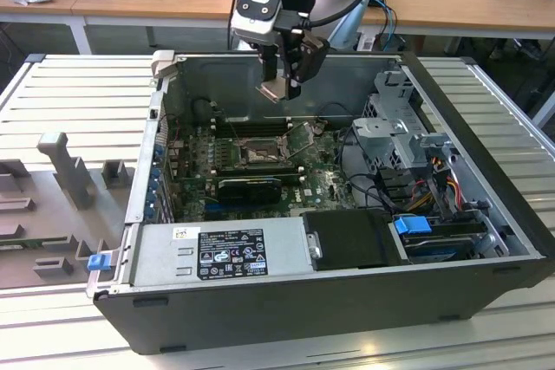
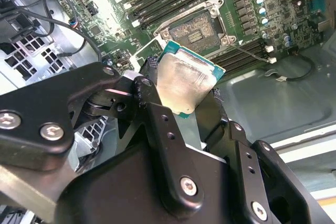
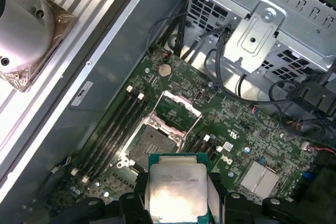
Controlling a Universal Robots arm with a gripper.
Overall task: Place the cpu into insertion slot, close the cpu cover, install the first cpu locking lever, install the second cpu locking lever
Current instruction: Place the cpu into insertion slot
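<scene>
My gripper point(image 1: 279, 84) hangs above the open computer case, shut on the cpu point(image 1: 275, 89). In both wrist views the cpu point(image 2: 186, 83) point(image 3: 177, 190) is a pale silver square with a green edge, clamped between the black fingers point(image 2: 155, 111) point(image 3: 132, 204). The insertion slot point(image 1: 257, 153) point(image 2: 197, 27) point(image 3: 151, 142) lies below on the green motherboard with its dark contact field bare. The cpu cover point(image 1: 303, 137) point(image 3: 176, 110) stands tilted up at the slot's edge. The cpu is clear of the slot and touches nothing else.
Long black memory slots point(image 1: 247, 127) point(image 3: 113, 129) flank the socket. A black expansion card point(image 1: 250, 186) lies nearer the power supply point(image 1: 217, 253). A metal drive cage point(image 1: 403, 127) point(image 3: 262, 19) with cables fills the exterior view's right. A grey fixture point(image 1: 65, 171) stands on the slatted table.
</scene>
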